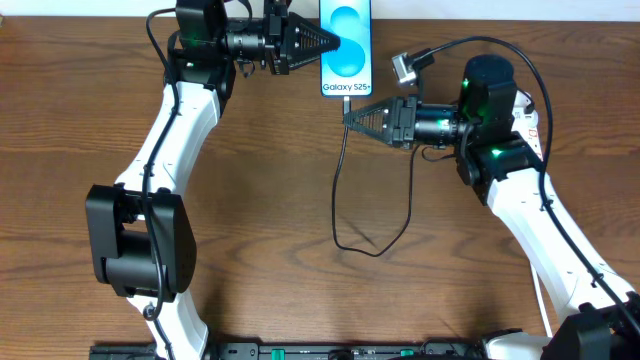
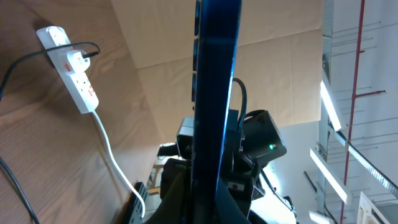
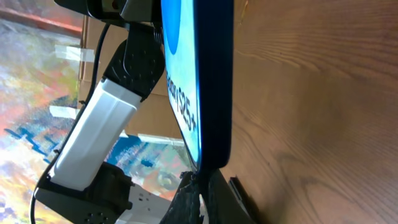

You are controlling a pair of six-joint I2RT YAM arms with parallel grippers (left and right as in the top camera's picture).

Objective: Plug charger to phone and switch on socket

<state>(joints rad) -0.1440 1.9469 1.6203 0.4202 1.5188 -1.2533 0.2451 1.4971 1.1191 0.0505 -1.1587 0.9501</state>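
The phone (image 1: 346, 40) with its light-blue screen and "Galaxy S25+" text is at the table's far edge. My left gripper (image 1: 328, 45) is shut on its left side; the left wrist view shows the phone edge-on (image 2: 214, 93) between the fingers. My right gripper (image 1: 351, 115) sits just below the phone's bottom edge, shut on the charger's black connector tip (image 3: 200, 177), which touches the bottom of the phone (image 3: 208, 81). The black cable (image 1: 340, 190) hangs down and loops on the table. The socket (image 2: 73, 71) (image 1: 528, 122) holds the white adapter; overhead it is mostly hidden under my right arm.
The socket's thick white cord (image 2: 112, 155) runs off towards the table edge. The black cable loop (image 1: 372, 248) lies on the wood between the arms. The left arm's base (image 1: 226, 351) stands at the left.
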